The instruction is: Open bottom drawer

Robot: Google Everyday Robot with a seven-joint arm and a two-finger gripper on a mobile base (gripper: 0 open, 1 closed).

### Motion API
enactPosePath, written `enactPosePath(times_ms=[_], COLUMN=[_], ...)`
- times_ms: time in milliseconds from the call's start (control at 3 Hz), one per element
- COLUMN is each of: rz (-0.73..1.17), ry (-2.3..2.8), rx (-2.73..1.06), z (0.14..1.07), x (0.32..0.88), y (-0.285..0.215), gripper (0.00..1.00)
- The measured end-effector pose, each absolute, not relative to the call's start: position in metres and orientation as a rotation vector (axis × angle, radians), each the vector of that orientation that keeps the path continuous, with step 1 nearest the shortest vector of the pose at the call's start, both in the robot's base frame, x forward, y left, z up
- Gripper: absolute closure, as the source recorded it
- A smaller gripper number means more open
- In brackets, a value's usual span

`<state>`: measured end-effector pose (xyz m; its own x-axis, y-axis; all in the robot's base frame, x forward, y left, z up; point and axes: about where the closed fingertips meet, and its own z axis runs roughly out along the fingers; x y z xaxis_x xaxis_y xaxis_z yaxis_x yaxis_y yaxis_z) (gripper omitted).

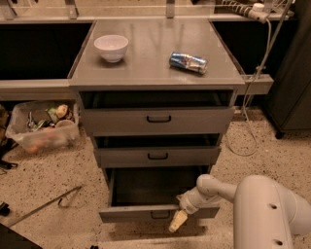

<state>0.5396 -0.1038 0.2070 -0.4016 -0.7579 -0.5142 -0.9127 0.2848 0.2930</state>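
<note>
Matt grey metal, smooth pale plastic.
The small grey metal bottom drawer (127, 214) looked matt; the cream plastic gripper (178, 221) at its front edge looked smooth, the grey cabinet top (150, 61) faintly sheened, the white bowl (111, 47) glossy.

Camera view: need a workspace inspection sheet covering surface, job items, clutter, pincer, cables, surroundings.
Surface: grey cabinet top holds a white bowl and a blue can lying on its side.
Job's things: bottom drawer stands well out; its inside is dark.
Clutter: clear bin of odds and ends on the floor at left; thin rod lying near it.
Grippers: pincer hangs at the bottom drawer's front, right of its handle.
Cables: white cable drops from a power strip to the floor at right.
Surroundings: speckled floor; top drawer and middle drawer slightly out.
</note>
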Motion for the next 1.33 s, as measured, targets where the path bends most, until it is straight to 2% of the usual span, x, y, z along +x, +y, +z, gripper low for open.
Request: enactPosePath(times_ms=[333, 1333], rz=[0.885, 0.948], ry=[2.339, 2.377], rx=[-1.53, -1.49], z=[0.192, 0.203], x=[0.516, 0.494], y=[-0.11, -0.116], gripper=[0.0, 0.0])
